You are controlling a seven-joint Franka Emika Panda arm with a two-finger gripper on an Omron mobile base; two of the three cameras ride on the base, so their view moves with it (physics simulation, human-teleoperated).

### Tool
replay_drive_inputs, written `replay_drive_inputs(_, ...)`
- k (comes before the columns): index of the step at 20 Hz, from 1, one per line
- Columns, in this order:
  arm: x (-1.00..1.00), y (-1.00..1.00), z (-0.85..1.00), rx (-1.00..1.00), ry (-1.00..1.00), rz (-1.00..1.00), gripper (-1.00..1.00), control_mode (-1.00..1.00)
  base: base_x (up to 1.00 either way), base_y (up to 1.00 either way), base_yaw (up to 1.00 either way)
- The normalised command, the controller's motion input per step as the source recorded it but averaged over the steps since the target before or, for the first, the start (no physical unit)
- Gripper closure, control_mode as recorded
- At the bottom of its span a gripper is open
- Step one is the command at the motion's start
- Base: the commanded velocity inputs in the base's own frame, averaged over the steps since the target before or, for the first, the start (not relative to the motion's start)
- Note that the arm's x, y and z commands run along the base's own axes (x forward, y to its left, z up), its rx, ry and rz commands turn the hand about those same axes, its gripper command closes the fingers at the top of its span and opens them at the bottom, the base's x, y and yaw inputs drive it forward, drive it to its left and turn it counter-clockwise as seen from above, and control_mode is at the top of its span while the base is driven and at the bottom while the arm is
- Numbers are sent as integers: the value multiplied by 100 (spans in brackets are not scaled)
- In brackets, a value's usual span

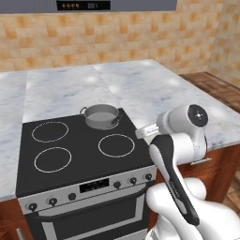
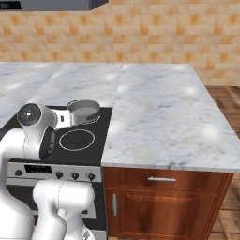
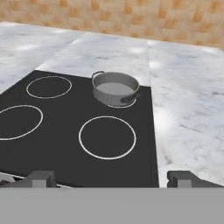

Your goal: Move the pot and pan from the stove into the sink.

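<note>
While our arm [image 1: 176,154] stands folded above the front right corner of the stove [image 1: 79,154], our gripper [image 3: 111,178] hangs over the stove's front edge with its jaws spread wide and nothing between them. We see the two dark fingertips [image 3: 40,178] well apart at the bottom of the hand view, one over the front of the cooktop, the other over the marble beside it.

We find the pot [image 1: 101,116] upright on the back right burner, near the stove's back right corner and just beside the edge where black glass meets the white marble counter [image 2: 159,112]. Its two loop handles stick out to either side, and its inside looks pale grey and bare as far as we can tell. It is well apart from our gripper, with the front right burner ring [image 3: 107,137] lying between them. The two left burner rings [image 1: 50,131] carry nothing.

Along the stove's steel front we see a row of knobs [image 1: 133,180] and a small dark display above the oven door. To the right of the stove the counter runs over a wooden cabinet [image 2: 164,206] with metal handles. Behind it all stands an orange tiled wall [image 2: 140,33].
</note>
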Motion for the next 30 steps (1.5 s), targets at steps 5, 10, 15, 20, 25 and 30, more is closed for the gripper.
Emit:
replay_drive_inputs(5,51,0,0,5,9,-4,-100,-100,0,0,0)
replay_drive_inputs(10,31,0,2,13,13,-3,-100,-100,0,0,0)
replay_drive_inputs(15,32,4,0,10,16,-6,-100,-100,0,0,0)
replay_drive_inputs(20,22,1,0,15,15,-4,-100,-100,0,0,0)
replay_drive_inputs(25,8,4,0,16,10,-1,-100,-100,0,0,0)
replay_drive_inputs(30,10,18,-1,0,1,-2,-100,-100,0,0,0)
